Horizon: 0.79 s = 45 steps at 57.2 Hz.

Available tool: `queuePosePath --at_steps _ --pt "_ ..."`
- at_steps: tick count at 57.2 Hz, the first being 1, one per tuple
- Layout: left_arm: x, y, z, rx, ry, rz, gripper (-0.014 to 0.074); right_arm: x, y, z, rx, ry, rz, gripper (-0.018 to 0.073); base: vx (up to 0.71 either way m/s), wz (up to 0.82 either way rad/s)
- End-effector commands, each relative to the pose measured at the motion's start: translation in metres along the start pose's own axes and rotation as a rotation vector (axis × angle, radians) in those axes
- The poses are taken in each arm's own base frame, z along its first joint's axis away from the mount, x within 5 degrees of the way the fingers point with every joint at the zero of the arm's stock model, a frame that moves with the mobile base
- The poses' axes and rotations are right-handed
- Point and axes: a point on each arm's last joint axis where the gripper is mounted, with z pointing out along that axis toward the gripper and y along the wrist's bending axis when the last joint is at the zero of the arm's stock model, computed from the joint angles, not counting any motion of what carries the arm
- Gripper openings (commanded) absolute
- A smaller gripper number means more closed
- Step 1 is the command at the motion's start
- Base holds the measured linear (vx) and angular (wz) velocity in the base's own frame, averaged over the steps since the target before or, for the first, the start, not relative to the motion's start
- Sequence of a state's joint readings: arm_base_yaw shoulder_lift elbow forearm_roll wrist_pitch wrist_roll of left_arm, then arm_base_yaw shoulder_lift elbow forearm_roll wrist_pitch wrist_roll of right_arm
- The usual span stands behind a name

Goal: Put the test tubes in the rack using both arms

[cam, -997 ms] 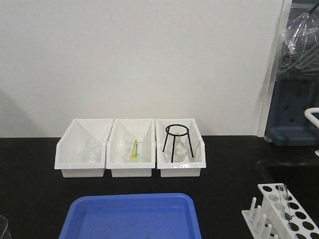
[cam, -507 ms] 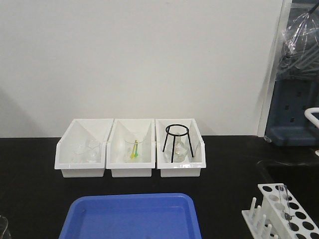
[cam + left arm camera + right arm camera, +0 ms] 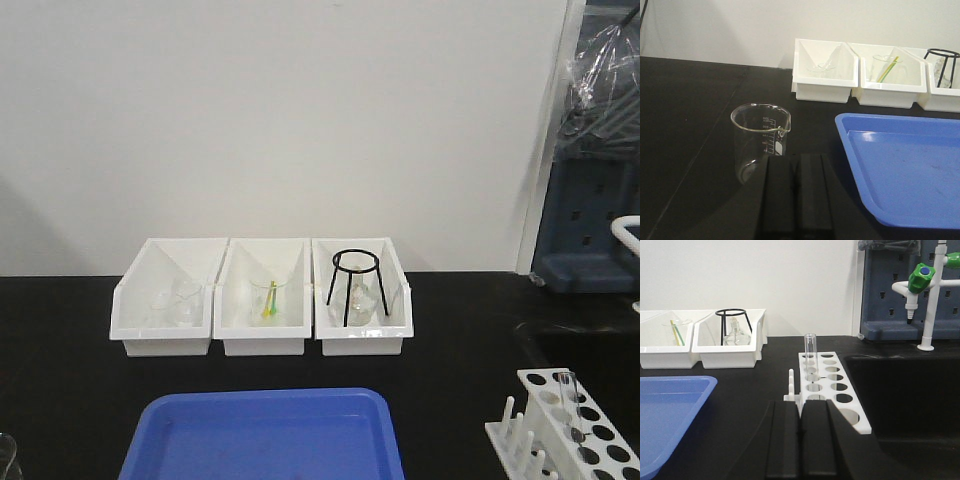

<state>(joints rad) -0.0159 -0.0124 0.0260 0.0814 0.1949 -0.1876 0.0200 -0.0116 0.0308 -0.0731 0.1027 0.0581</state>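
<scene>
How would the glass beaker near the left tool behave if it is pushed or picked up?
The beaker looks like thin clear glass, so probably fragile and smooth to grip. It seems empty, so likely light and apt to slide on the black table when nudged. Its wide flat base suggests it would not tip easily.

Left gripper (image 3: 796, 172): visible only in the left wrist view, at the bottom centre of the frame. Its two black fingers lie side by side with only a thin seam between them, tips pressed together, nothing held.

Right gripper (image 3: 800, 415): visible only in the right wrist view, at the bottom centre of the frame. Fingers likewise closed against each other, empty.

Neither arm appears in the exterior front-facing view.
</scene>
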Motion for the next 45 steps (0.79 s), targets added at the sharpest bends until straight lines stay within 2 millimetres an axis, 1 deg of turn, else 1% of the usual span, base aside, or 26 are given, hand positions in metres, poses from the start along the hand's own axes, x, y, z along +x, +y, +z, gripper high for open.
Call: queuePosePath --at_steps 1,45 --pt "-0.0171 -0.0026 -0.0037 0.022 -0.115 -0.009 -0.0004 -0.0033 0.0006 -0.0001 -0.006 -0.074 -0.009 -0.0009 0.00 0.00" --pt "-0.0171 -0.0026 -0.0037 0.022 -0.115 -0.009 -0.0004 -0.0033 0.0006 -0.0001 -0.006 -0.074 -0.009 -0.0009 0.00 0.00"
